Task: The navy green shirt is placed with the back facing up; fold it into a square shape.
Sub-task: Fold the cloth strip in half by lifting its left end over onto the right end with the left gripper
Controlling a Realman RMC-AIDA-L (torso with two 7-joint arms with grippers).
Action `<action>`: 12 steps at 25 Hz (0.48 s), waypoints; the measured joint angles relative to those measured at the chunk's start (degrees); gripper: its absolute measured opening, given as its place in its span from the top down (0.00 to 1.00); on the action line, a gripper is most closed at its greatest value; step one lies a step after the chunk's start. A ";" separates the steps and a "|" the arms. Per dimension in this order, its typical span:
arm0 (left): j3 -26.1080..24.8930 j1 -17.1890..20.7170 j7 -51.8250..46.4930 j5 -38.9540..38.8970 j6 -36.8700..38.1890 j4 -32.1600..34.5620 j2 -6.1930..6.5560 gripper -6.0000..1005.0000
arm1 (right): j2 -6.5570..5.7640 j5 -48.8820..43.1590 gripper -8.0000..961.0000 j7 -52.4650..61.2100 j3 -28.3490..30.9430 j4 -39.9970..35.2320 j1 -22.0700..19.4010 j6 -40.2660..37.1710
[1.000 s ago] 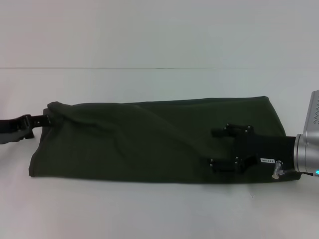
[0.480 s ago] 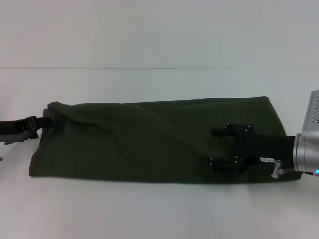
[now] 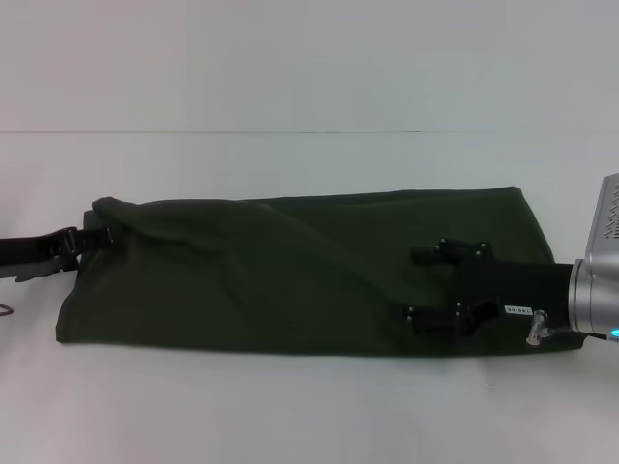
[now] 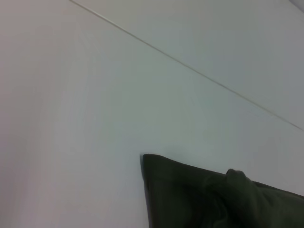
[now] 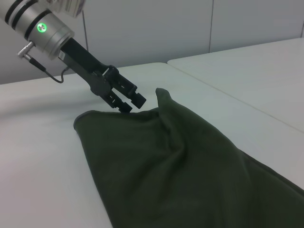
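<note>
The navy green shirt (image 3: 290,271) lies on the white table as a long folded band running left to right. My right gripper (image 3: 414,285) is over its right part, open, with both black fingers spread above the cloth. My left gripper (image 3: 97,235) is at the band's far left corner. In the right wrist view, the left gripper (image 5: 130,102) shows two fingers slightly apart beside the shirt (image 5: 180,166), right next to a small raised peak of cloth, and nothing is between them. The left wrist view shows only a shirt (image 4: 213,199) corner.
The white table (image 3: 309,406) extends on all sides of the shirt. A thin seam line (image 3: 242,131) crosses the table behind it. A grey wall (image 5: 166,28) rises beyond the table in the right wrist view.
My left gripper has crept a little to the right, onto the shirt's far left corner, and its arm has dropped slightly. The right gripper and the shirt have stayed put.
</note>
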 joint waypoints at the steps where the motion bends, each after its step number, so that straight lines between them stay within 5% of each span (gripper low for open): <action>1: 0.00 0.00 0.13 0.00 -0.05 0.00 -0.05 0.13 | 0.00 0.00 0.08 0.00 0.00 0.00 0.00 0.00; 12: -0.38 0.06 0.25 -0.11 -0.25 0.02 -0.06 0.13 | 0.00 0.00 0.08 0.09 0.07 0.10 -0.09 0.00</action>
